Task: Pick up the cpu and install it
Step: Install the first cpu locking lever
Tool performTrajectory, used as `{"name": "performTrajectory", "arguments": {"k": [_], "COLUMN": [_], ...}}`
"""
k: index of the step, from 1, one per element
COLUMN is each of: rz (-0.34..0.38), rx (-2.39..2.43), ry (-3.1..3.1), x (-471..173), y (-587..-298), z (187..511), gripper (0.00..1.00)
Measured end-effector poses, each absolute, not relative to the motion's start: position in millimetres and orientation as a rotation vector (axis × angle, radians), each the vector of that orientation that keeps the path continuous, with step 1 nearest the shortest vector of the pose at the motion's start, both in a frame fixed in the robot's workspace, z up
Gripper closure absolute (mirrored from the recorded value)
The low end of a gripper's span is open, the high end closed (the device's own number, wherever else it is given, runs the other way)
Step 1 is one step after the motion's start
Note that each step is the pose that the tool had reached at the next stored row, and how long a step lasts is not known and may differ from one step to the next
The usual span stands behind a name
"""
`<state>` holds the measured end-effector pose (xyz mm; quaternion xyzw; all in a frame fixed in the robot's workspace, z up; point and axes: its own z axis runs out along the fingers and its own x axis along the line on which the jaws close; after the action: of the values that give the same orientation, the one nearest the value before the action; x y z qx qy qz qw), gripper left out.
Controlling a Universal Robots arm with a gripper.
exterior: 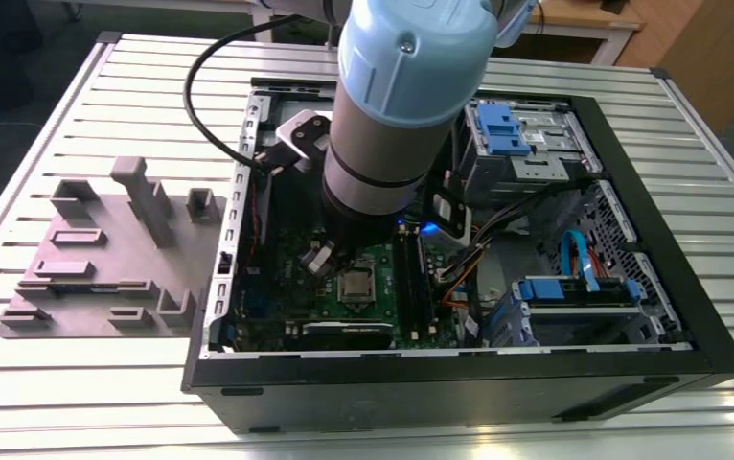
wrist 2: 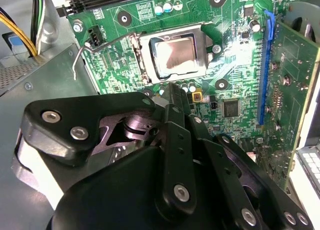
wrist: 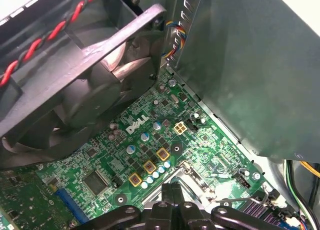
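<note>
Cpu (wrist 2: 175,55): seated flat in its metal-framed socket (wrist 2: 142,58) on the green motherboard (wrist 2: 235,75), inside the open computer case (exterior: 674,287) on the bench (exterior: 34,383). Pincer (wrist 2: 172,90): fingers pressed together, empty, just beside the socket.

Arm: you've got one arm (exterior: 400,105) reaching down into the case.
Computer case: one open case (exterior: 649,192) on the table.
CPU: one cpu (wrist 2: 175,55), sitting in its socket in the second wrist view; you can spot it in the exterior view too.
Socket: one metal-framed socket (wrist 2: 145,60) around it.
Grey tray: one tray (exterior: 99,259), on the exterior view's left of the case.
Fan: one fan (wrist: 75,90) in the first wrist view.
Gripper: one gripper (wrist 2: 172,98), fingers pressed together.
</note>
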<state>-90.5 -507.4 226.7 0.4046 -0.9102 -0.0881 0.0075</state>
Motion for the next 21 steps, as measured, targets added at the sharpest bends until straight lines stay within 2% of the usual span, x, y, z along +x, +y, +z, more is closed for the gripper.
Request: {"name": "performTrajectory", "arguments": {"k": [21], "rz": [-0.276], "rx": [1.265], "ry": [-2.846], "x": [-90], "y": [-507], "z": [239], "gripper": [0.9]}}
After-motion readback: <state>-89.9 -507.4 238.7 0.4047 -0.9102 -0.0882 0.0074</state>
